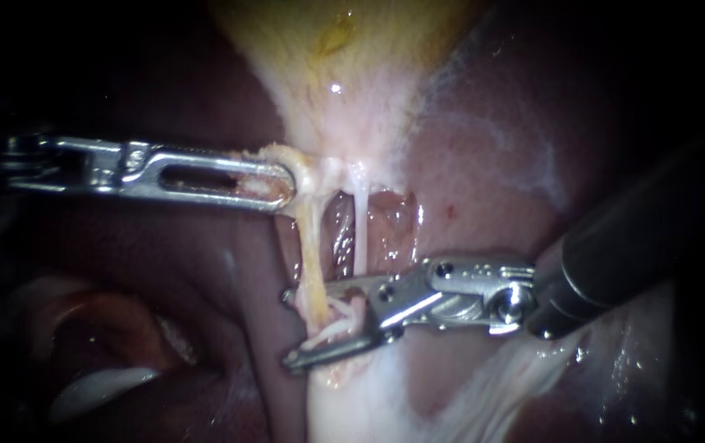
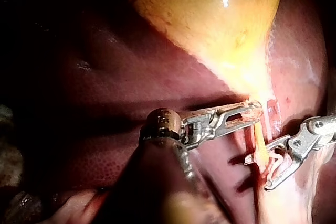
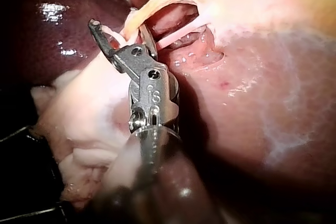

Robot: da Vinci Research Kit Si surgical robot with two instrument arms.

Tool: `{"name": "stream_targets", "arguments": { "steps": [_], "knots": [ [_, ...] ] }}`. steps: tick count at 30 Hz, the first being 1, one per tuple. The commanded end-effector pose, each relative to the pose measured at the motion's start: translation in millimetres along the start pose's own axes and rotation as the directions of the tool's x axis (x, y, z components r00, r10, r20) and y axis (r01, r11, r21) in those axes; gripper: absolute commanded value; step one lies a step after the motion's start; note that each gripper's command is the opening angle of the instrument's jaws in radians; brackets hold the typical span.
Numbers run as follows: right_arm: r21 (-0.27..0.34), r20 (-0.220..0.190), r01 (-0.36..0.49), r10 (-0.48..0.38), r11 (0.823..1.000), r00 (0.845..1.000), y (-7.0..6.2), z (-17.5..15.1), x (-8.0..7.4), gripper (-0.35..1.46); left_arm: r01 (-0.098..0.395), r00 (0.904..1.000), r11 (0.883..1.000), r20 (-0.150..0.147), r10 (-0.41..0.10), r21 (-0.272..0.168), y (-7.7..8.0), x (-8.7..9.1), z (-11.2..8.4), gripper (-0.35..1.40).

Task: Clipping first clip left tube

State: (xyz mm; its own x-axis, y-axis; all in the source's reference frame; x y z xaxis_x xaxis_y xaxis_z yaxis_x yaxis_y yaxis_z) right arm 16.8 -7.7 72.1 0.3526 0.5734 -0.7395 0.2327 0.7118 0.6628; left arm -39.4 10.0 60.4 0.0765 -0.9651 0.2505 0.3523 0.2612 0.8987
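The yellow gallbladder [image 1: 344,49] narrows down into two tubes over a window of dark liver. The left tube [image 1: 309,246] is thick and yellowish; the right tube [image 1: 360,230] is thin and white. My left instrument [image 1: 286,184] comes in level from the left, its slotted jaws shut on the tissue at the gallbladder's neck, and shows again in the left wrist view [image 2: 253,113]. My right instrument [image 1: 288,328] reaches in from the right with its jaws open. The left tube's lower end runs between them beside a white clip [image 1: 340,316]. The right wrist view shows the same open jaws [image 3: 119,29].
Dark red liver [image 1: 516,164] surrounds the site. Pale fatty tissue [image 1: 352,410] spreads below the right instrument's jaws. A reddish fold with a white edge [image 1: 106,361] lies at the lower left. The right instrument's dark shaft [image 1: 623,246] crosses the right side.
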Motion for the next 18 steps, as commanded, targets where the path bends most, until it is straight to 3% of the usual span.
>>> {"name": "stream_targets", "arguments": {
  "steps": [1, 4, 18],
  "knots": [
    [0.01, -0.01, -0.006, 0.006, 1.0, 1.0, 0.1, 0.2, 0.1, 0.46, 0.0, 1.0, 1.0, 0.0, 0.0, -0.001, 0.0, 0.0, 0.0, -0.35],
    [0.036, -0.008, -0.003, 0.003, 0.999, 1.0, 0.3, 0.5, 0.2, 0.45, 0.001, 1.0, 1.0, 0.001, -0.001, -0.001, 0.0, 0.0, 0.1, -0.35],
    [0.037, -0.008, -0.019, 0.019, 0.999, 1.0, 0.6, 1.5, -0.3, 0.32, 0.001, 1.0, 1.0, 0.001, -0.001, -0.002, 0.0, -0.1, 0.4, -0.35]
  ]
}}
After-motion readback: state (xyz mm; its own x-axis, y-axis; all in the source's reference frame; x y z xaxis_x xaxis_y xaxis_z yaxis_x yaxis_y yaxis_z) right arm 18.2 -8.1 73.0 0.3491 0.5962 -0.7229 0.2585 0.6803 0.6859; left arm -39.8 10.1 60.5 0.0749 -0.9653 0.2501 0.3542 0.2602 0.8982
